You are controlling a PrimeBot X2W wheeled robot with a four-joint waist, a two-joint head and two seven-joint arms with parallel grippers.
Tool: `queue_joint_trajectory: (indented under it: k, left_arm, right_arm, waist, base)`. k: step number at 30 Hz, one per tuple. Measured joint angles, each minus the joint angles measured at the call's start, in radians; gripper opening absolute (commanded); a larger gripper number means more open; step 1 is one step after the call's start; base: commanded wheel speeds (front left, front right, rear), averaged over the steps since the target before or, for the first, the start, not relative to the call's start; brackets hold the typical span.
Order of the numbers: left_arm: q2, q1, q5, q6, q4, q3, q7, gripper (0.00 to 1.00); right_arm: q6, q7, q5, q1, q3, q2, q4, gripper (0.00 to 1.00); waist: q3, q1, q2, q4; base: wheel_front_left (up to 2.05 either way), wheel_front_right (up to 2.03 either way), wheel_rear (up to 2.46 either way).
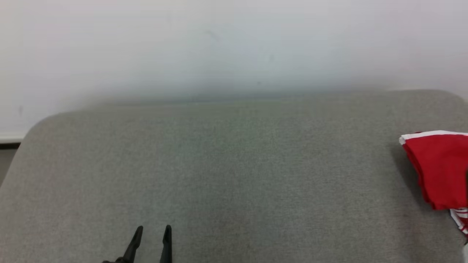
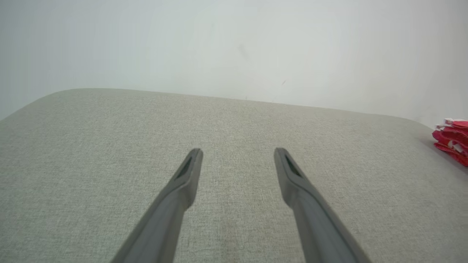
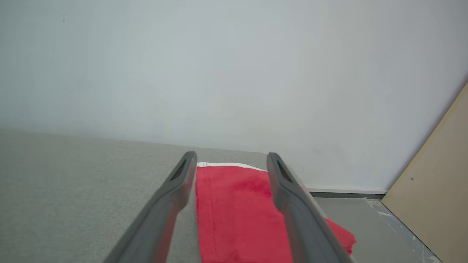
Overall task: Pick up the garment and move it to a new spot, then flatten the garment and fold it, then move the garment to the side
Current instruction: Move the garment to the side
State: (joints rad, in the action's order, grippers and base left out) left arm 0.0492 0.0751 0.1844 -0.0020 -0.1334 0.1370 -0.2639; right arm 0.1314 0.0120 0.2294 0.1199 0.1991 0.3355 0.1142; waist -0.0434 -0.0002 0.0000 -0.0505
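The folded garment (image 1: 438,168) lies at the right edge of the fabric-covered table (image 1: 234,164), with the right gripper (image 3: 231,156) over it, the left gripper (image 1: 153,228) over the near left and the wall (image 1: 234,44) behind.

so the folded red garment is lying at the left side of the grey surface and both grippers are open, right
Not quite. The red garment lies at the right side of the grey surface, as the head view shows. The rest holds: it looks folded, and the left gripper and the right gripper both have their fingers spread apart.
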Motion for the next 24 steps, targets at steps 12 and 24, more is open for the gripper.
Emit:
queue_joint_trajectory:
  k: [12, 24]
  left_arm:
    - [0.0, 0.053, -0.009, -0.001, 0.015, -0.038, 0.0, 1.0]
    - [0.0, 0.079, -0.009, 0.026, 0.007, -0.024, 0.0, 1.0]
  right_arm:
    - [0.0, -0.27, -0.08, -0.17, -0.069, -0.162, 0.069, 1.0]
    - [0.0, -0.273, -0.091, -0.203, -0.166, -0.221, 0.062, 1.0]
  waist:
    - [0.079, -0.0001, 0.0, -0.037]
    - [0.113, 0.0, 0.0, -0.036]
  base:
    - [0.0, 0.0, 0.0]
    - [0.0, 0.0, 0.0]
